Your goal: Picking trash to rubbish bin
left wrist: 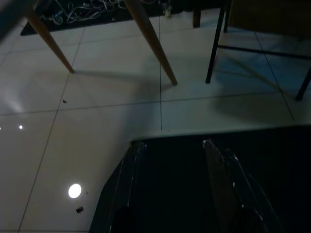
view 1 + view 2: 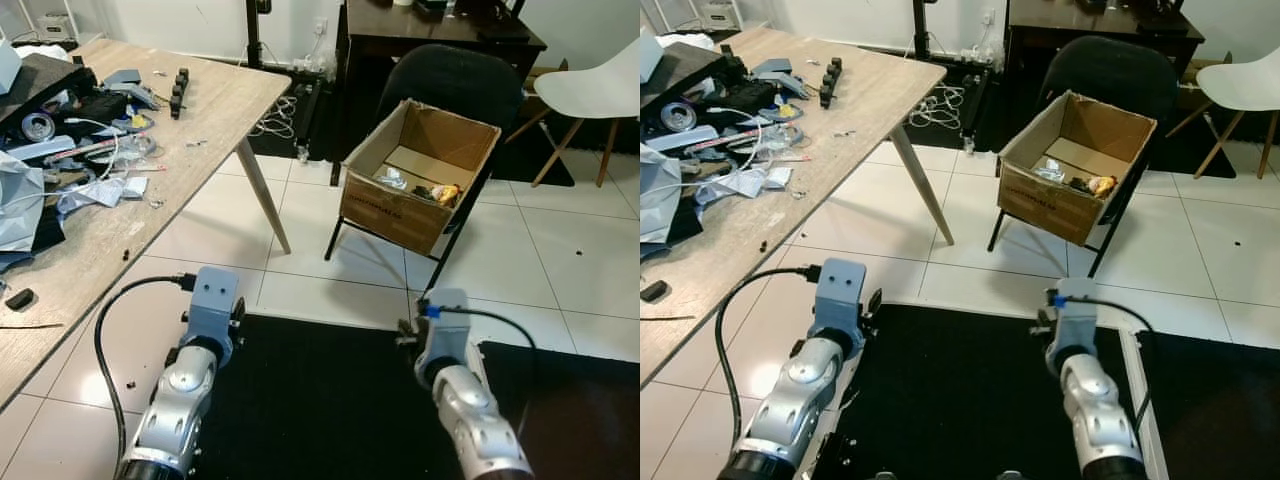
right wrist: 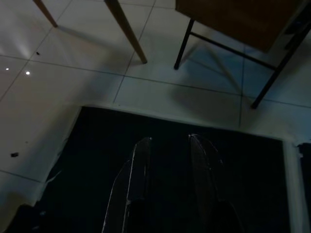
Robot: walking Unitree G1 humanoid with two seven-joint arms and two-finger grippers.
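Operator, your left claw hangs low over the black mat, its two fingers parted with nothing between them. Your right claw hangs over the same mat, its fingers a narrower gap apart and likewise empty.

The rubbish bin is an open cardboard box resting on the seat of a black chair, ahead of you and to your right. It sits tilted, the open mouth facing up and toward you. Its long axis runs from far left to near right. Crumpled trash lies inside on its bottom: a silvery wrapper beside a yellowish piece.

The wooden table stands to your left, its long axis running away from you. Loose clutter of bags, cables and small parts covers its left part. A white chair stands far right.
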